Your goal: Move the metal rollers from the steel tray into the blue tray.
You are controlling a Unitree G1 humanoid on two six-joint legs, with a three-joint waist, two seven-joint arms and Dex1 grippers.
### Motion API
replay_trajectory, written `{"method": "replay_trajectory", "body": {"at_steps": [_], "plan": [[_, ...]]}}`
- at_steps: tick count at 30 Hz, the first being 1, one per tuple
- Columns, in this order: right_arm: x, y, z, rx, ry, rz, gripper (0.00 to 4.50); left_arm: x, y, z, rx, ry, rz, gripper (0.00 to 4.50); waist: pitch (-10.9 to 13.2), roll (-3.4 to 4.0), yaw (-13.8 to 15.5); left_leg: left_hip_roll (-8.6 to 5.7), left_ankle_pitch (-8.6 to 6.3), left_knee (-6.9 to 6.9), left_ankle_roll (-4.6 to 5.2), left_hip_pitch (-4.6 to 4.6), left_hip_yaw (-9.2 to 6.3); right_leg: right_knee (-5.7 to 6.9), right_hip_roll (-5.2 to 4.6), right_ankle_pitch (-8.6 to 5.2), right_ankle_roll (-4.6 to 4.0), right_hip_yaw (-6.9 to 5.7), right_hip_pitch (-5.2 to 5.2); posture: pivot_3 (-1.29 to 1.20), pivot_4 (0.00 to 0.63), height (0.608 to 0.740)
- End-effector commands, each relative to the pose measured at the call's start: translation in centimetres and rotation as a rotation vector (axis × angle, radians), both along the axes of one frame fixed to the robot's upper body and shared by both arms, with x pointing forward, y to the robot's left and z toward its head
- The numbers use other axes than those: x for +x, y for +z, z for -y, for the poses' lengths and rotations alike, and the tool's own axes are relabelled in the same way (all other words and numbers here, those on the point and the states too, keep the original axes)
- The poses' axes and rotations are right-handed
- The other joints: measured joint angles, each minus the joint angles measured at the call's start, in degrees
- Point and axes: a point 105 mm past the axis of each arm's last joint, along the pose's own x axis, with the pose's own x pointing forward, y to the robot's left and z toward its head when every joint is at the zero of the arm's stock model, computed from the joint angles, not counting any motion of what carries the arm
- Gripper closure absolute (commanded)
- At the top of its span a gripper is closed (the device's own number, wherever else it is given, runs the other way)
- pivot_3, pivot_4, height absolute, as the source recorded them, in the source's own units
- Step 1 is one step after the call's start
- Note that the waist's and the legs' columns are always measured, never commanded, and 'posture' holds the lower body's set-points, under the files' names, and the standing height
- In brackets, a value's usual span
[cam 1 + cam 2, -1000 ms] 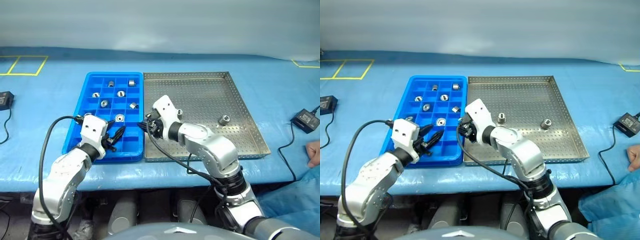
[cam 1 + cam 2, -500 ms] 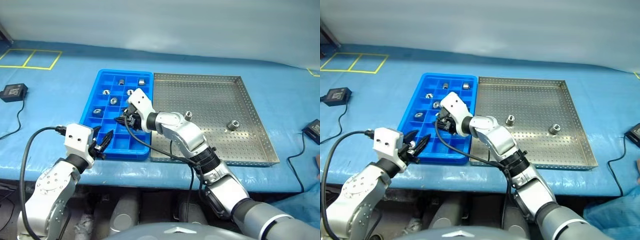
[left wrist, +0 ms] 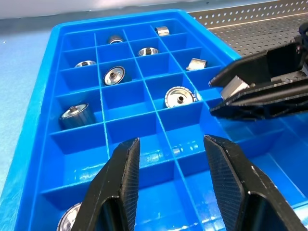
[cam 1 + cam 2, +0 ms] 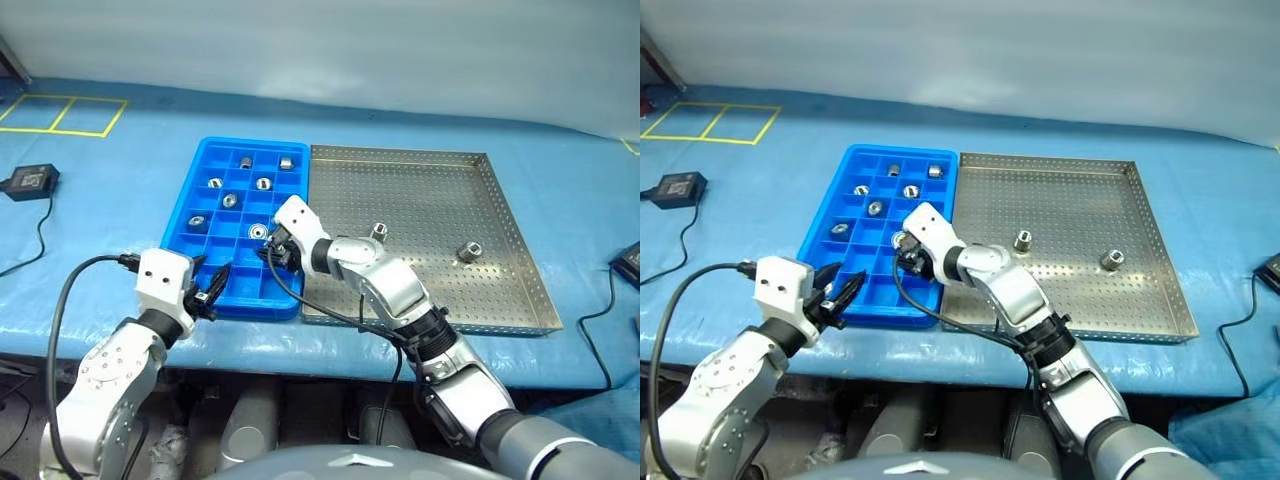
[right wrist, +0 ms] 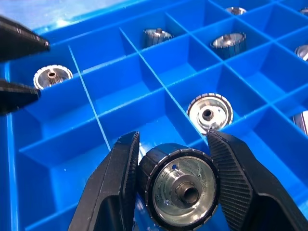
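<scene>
Blue cloth covers the table under both trays. Left gripper (image 4: 213, 290) hovers part-open and empty at the blue tray's (image 4: 203, 165) near-left corner. Right gripper (image 5: 169, 169), nearer the empty near cells, pinches a shiny, centre-holed metal roller (image 5: 179, 186) just above them. Two rollers remain in the steel tray (image 4: 520, 260).

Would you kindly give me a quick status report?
Right hand shut on a metal roller over the blue tray. Left hand open, empty. Two rollers left in steel tray. Nothing blocking.
</scene>
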Motion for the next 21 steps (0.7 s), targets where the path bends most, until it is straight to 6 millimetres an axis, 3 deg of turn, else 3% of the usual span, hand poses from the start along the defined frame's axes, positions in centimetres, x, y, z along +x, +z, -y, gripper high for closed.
{"method": "replay_trajectory", "body": {"at_steps": [1,4,11,16,21], "plan": [[0.4,0.8,0.1,0.016,-0.021,0.039,1.61,0.3,0.5,0.2,0.012,-0.017,0.024,2.22,0.0,0.0,-0.07,0.02,0.02,0.0,0.0,0.0,0.01,0.0,0.05,0.01,-0.04,0.01,-0.02,0.25,0.15,0.74],[0.3,1.8,0.2,0.042,-0.027,0.07,0.64,0.5,0.6,0.4,0.009,-0.026,0.026,2.22,0.0,0.0,-0.06,0.13,0.05,-0.01,-0.05,0.0,-0.01,0.01,0.18,0.0,-0.13,0.0,-0.03,0.24,0.15,0.74],[0.7,6.6,3.5,0.167,-0.151,0.19,0.64,2.3,1.2,2.6,-0.035,-0.104,0.061,2.22,-0.01,-0.02,-0.1,0.35,0.06,0.08,-0.05,-0.09,-0.02,0.01,0.19,0.01,-0.13,-0.03,-0.03,0.19,0.15,0.74],[0.3,6.9,8.5,0.039,-0.296,0.278,0.64,4.4,3.0,5.3,-0.092,-0.221,0.13,2.22,-0.01,-0.02,-0.3,0.33,0.06,0.07,-0.05,-0.07,0.03,-0.02,0.2,-0.01,-0.15,-0.12,0.29,0.12,0.15,0.74],[-1.6,5.7,10.2,-0.089,-0.267,0.3,0.64,7.3,3.9,8.6,-0.105,-0.345,0.151,2.22,0.0,0.0,-1.77,0.18,0.06,0.11,-0.04,-0.06,0.13,-0.02,0.2,-0.01,-0.15,-0.08,0.32,0.04,0.15,0.74]]}}
